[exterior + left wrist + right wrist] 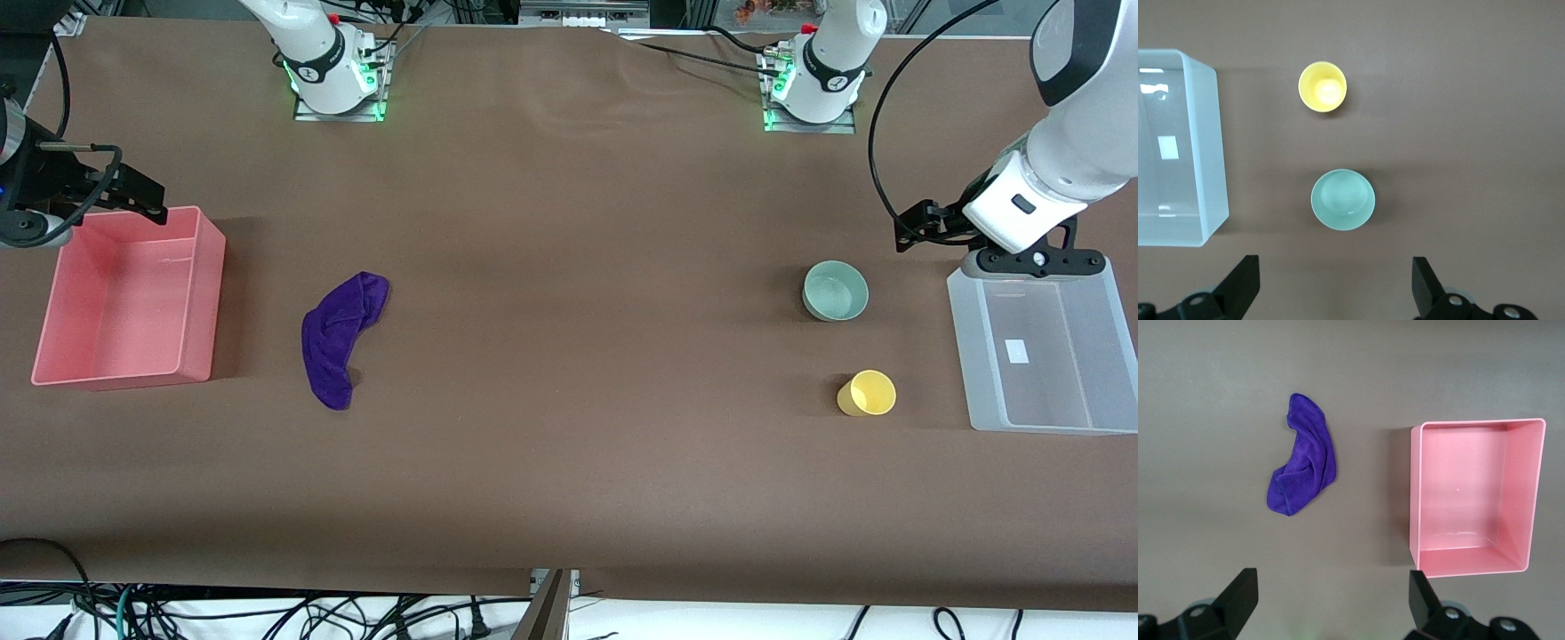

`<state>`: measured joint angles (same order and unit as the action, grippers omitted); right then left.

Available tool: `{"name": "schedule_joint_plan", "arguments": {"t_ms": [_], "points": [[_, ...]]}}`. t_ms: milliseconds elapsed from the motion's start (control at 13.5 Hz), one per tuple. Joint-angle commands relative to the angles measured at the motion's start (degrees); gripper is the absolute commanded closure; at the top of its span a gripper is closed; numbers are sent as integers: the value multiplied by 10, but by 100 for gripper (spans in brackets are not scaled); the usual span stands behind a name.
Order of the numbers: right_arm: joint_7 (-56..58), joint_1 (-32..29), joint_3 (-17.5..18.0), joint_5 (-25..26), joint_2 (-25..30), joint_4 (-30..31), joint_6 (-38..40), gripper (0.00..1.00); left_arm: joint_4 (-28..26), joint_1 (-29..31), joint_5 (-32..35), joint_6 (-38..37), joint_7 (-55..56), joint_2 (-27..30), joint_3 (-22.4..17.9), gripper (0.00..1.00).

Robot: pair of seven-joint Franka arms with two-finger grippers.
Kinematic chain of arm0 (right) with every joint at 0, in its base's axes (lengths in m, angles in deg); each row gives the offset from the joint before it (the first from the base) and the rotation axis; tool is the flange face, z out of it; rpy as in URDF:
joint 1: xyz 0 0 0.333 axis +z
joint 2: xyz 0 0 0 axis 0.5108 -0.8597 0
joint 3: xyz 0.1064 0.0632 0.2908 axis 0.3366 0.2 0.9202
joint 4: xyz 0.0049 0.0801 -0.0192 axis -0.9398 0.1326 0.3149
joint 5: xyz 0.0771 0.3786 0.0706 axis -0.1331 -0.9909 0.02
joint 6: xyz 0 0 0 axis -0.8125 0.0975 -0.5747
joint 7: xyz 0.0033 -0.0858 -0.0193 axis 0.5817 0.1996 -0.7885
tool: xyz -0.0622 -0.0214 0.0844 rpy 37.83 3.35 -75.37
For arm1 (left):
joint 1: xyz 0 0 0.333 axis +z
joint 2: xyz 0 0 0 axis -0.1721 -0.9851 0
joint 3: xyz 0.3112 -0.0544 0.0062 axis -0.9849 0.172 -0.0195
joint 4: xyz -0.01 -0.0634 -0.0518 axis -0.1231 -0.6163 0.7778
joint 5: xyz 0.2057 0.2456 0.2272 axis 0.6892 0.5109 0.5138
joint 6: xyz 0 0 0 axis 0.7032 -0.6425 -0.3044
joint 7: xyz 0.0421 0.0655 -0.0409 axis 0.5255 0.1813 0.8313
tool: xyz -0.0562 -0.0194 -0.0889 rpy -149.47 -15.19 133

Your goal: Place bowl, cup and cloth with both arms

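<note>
Here the bowl [836,291] sits on the brown bench [569,373] with the cup [867,393] at its 5 o'clock, the clear bin [1036,356] beside both under the left hand [929,222], open, while the cloth [340,336] lies beside the pink bin [129,298] under the right hand [133,197], open.

white arms [1067,151], black joints, black cables [880,151]
</note>
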<state>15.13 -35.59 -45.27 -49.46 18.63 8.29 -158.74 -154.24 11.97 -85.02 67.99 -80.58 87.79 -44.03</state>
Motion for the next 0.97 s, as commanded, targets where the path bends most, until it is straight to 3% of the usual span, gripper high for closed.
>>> {"name": "schedule_joint_plan", "arguments": {"t_ms": [0, 446, 743, 892], "points": [[-4, 0, 1, -9, 0, -5, -1, 0, 2, 4, -15, -15, -5, -4, -1, 0], [-4, 0, 1, -9, -3, -5, -3, 0, -64, 31, -6, 21, -84, -26, -2, 0], [-4, 0, 0, -36, -44, 0, -36, 0, -173, 41, -5, 134, -143, -26, -2, 0], [-3, 0, 1, -36, -93, 3, -45, 0, -239, 52, -5, 224, -178, -36, -2, 0]]}}
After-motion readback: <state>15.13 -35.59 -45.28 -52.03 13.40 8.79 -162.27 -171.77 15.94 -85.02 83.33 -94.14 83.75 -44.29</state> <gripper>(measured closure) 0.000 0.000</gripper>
